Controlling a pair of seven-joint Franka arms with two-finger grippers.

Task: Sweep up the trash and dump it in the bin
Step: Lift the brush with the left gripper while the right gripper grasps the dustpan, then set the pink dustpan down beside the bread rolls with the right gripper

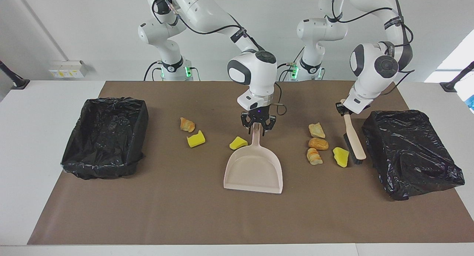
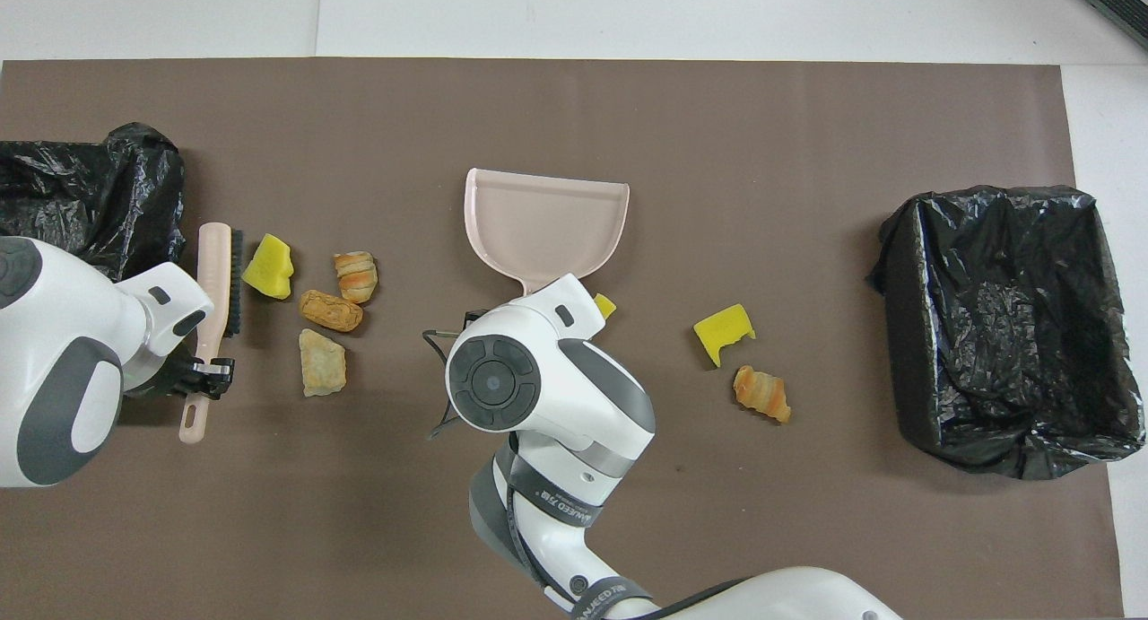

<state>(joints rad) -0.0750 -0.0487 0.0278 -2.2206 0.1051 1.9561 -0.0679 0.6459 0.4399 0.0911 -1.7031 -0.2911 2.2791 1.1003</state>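
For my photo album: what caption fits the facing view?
Left hand holds a brush beside trash; right hand meets the dustpan handle.

Brown mat (image 1: 185,211), white table (image 1: 33,137)

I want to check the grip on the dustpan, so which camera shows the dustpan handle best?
The facing view: the dustpan handle runs up from the pan into the right claw, which straddles its top end. In the overhead view the right arm's wrist covers the handle, leaving only the pan visible.
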